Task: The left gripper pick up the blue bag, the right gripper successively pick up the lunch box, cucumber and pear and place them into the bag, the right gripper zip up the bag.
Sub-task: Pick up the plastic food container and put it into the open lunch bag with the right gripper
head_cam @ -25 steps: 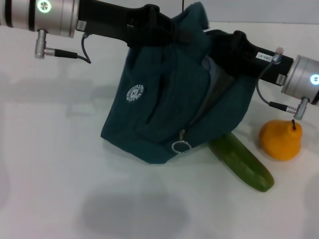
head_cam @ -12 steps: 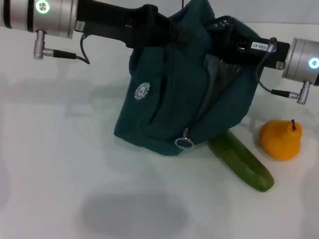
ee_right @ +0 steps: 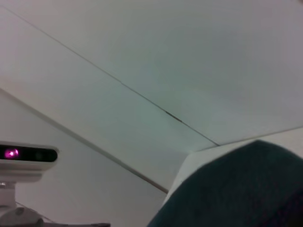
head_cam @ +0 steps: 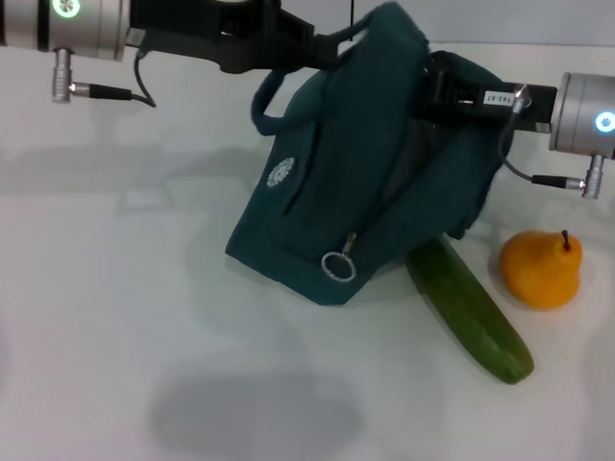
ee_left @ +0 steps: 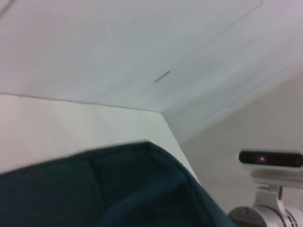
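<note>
The blue bag [head_cam: 346, 192] hangs tilted above the white table, its lower edge resting near the cucumber. My left gripper [head_cam: 322, 43] is shut on the bag's top by the handle. From the right, my right gripper [head_cam: 434, 91] reaches into the bag's open mouth, and the fabric hides its tips. A round zipper ring [head_cam: 337, 266] dangles at the bag's low front corner. The green cucumber [head_cam: 471, 312] lies partly under the bag, and the orange pear [head_cam: 541, 269] stands to its right. The lunch box is hidden. Both wrist views show bag fabric [ee_left: 118, 189] [ee_right: 236, 189] and ceiling.
The white table [head_cam: 115, 317] stretches out left of and in front of the bag, with a soft shadow near the front. The robot's head camera [ee_left: 270, 158] [ee_right: 23, 153] shows in both wrist views.
The left arm drew back to the left and the bag's handle loop came free. The right arm sank slightly into the bag's mouth. The bag tilted, uncovering more cucumber.
</note>
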You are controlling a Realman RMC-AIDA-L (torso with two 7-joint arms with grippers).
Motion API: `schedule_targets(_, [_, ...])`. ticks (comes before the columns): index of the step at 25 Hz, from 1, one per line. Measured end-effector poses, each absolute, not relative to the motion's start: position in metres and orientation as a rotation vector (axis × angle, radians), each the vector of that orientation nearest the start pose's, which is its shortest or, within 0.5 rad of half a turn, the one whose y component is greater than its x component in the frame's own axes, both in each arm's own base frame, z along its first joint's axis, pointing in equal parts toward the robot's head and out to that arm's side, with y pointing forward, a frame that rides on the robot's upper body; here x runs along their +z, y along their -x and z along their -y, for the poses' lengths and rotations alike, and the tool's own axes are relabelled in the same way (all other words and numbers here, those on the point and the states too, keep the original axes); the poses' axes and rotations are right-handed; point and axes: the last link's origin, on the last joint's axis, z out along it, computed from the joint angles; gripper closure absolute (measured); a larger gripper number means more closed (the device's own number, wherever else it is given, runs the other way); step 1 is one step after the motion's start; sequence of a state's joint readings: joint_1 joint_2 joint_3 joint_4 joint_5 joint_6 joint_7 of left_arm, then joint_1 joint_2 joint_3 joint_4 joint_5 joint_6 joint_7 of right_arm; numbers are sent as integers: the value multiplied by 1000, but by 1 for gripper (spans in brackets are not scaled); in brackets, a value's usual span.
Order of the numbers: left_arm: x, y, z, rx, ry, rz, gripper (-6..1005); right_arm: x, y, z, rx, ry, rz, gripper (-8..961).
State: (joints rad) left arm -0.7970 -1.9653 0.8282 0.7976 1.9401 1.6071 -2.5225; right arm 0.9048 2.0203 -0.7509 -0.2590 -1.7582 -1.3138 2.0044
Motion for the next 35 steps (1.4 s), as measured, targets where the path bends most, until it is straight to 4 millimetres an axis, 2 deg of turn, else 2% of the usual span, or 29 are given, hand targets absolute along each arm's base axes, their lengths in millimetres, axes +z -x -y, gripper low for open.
schedule_targets(1, [52,154,-402,-720,2610,1623,910,-36,-162,-411,1026,2510,-1541,767])
schedule_targets(6, [59,168,-405,-718,2548,1620,907,-33,-167,-411,1024,2506,-1497,534])
schedule_targets(10, [61,172,-406,-717,2528,1619,904,-22,-175,-409,1044,2504,-1430,502])
schedule_targets(14, [60,171,-402,-720,2550,1630,902,-19,-179,-408,1047,2503,-1409,482])
schedule_targets(24, [46,144,-390,-548,2790,1543,895,-18,-169,-409,1052,2549,-1368,482])
schedule_targets(29, [55,134,-390,-563,2826,1444,708,-15,-158,-412,1058,2588,-1315,483])
schedule_targets(35, [58,122,-388,-586,2866,1419,613,-15,-148,-416,1054,2615,-1282,485])
